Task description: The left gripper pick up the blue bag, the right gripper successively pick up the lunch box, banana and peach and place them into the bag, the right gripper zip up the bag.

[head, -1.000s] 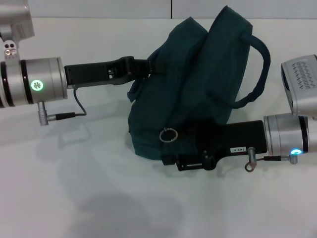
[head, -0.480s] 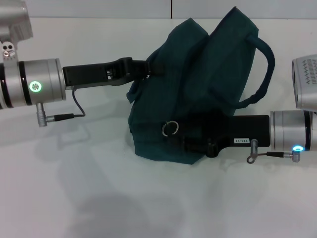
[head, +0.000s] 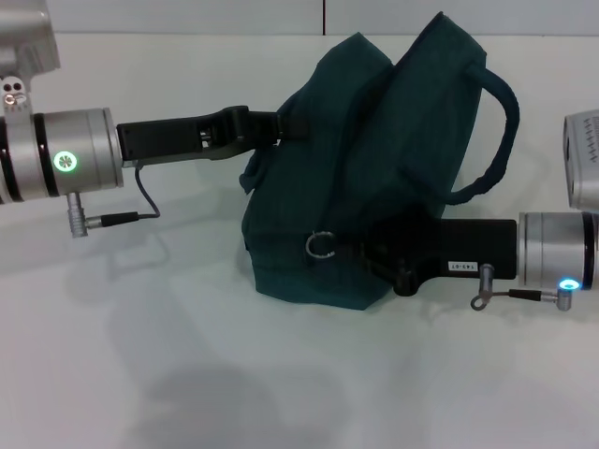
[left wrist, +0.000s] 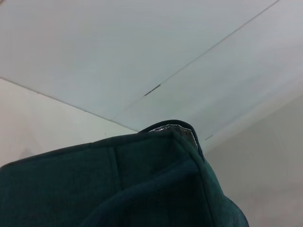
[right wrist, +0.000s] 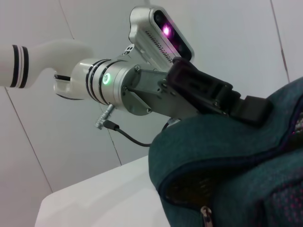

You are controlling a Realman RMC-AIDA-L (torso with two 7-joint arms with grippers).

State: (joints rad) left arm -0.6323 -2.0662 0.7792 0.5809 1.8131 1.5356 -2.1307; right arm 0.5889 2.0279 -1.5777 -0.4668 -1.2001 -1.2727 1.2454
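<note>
The blue bag (head: 374, 159) stands slumped on the white table (head: 187, 374), its strap (head: 503, 131) looping out on the right. My left gripper (head: 285, 126) comes in from the left and is shut on the bag's upper edge; the right wrist view shows it (right wrist: 251, 108) clamped on the bag (right wrist: 227, 156) rim. My right gripper (head: 370, 254) lies low against the bag's front, beside a metal ring (head: 321, 245). A zipper pull (right wrist: 204, 215) hangs at a partly gaping seam. The left wrist view shows the bag's top edge against a pale surface. Lunch box, banana and peach are out of view.
The white table spreads out bare in front of the bag and to its left. A pale wall with a dark vertical seam (head: 324, 17) runs behind the table's far edge.
My right arm has slid to the right along the bag's front, and the bag's top and strap have shifted slightly right. The left arm has stayed in place.
</note>
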